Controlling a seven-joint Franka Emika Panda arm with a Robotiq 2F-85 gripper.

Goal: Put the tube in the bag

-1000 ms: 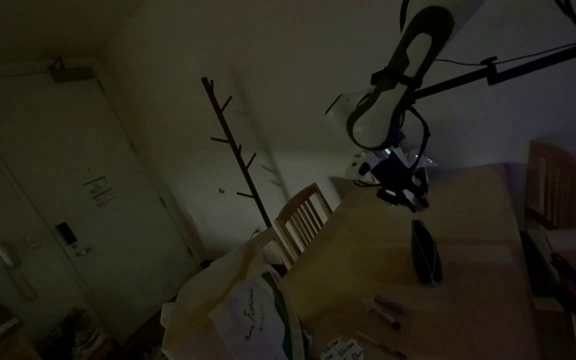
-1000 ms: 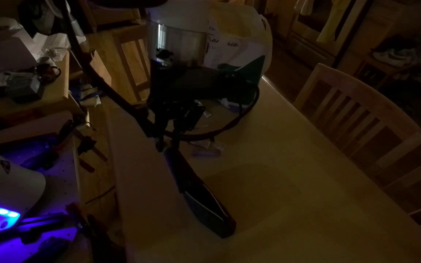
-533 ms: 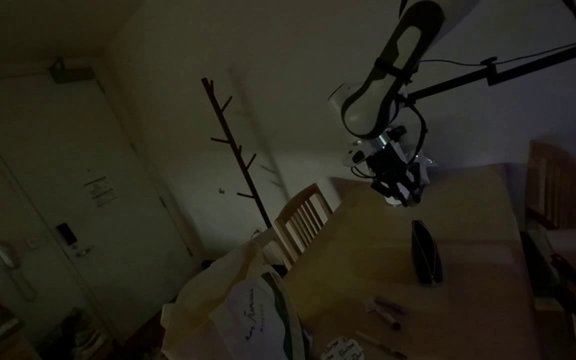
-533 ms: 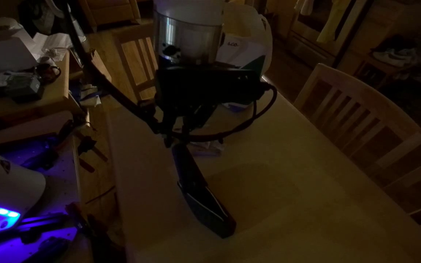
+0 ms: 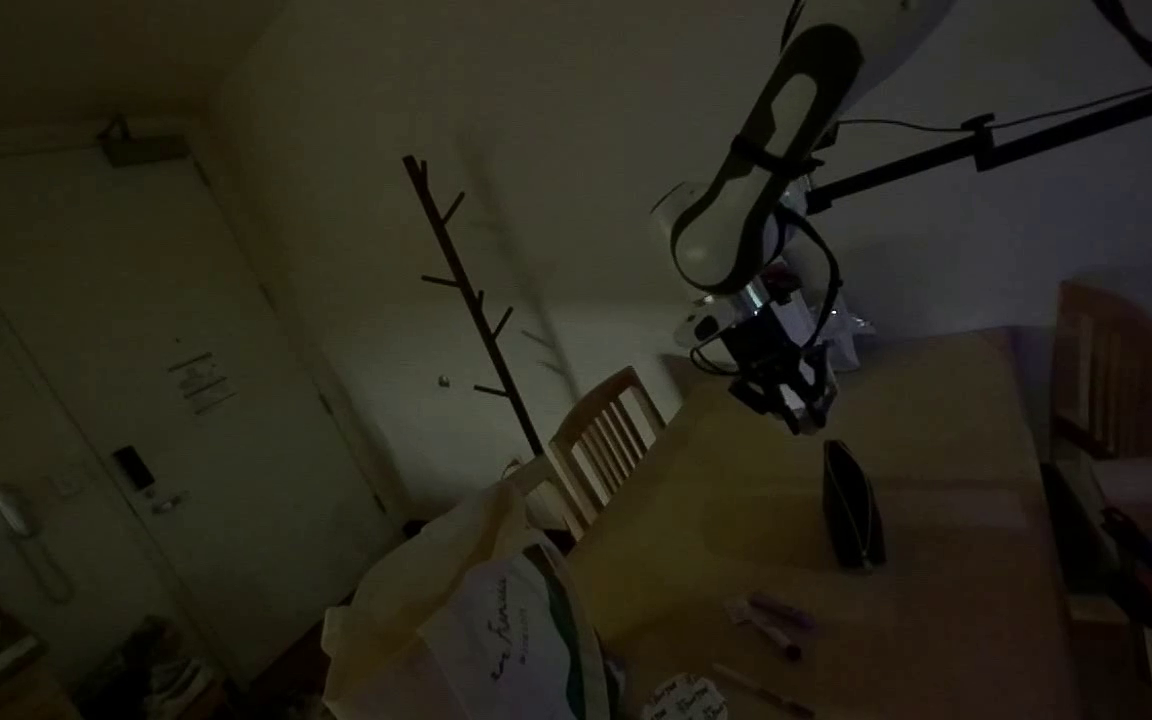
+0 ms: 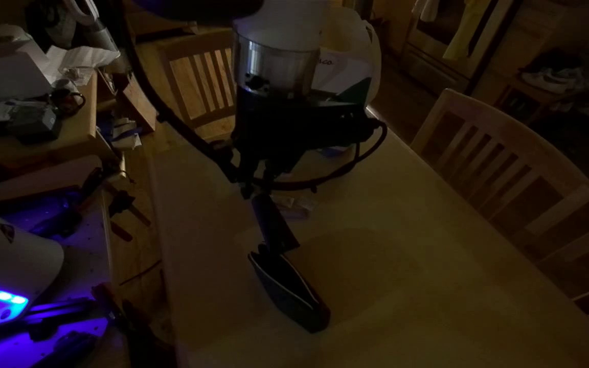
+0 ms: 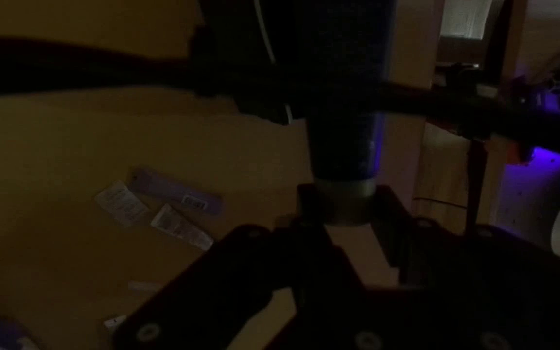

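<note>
The dark blue, flat-ended tube (image 7: 344,146) hangs above the tan tabletop surface (image 6: 427,286), its pale round cap (image 7: 347,198) pinched between the fingers (image 7: 389,206) of the black two-fingered pincer (image 6: 255,190). In the wrist view the tube's body reaches from the pincer toward twelve o'clock; in an exterior view it slopes away toward five o'clock, its flat end over the eleven o'clock tip of the boat-shaped black pouch (image 6: 294,301). The pouch's pale-edged mouth gapes; whether the tube's end touches it or is inside, I cannot tell.

There is one tube in the grip and one pouch resting on the surface. At nine o'clock of the cap, the wrist view shows four small pieces: one purple packet (image 7: 173,191) with a barcode label, two whitish tags (image 7: 122,204) and one slim pale strip (image 7: 183,227). One big pale shopping bag (image 5: 486,640) with dark script and a green band is at eight o'clock of the pouch.

The white and black arm (image 5: 786,110) slants down from one o'clock, bends at the wrist and aims the pincer toward five o'clock. One black cable (image 6: 320,183) loops out on its four o'clock side.
</note>
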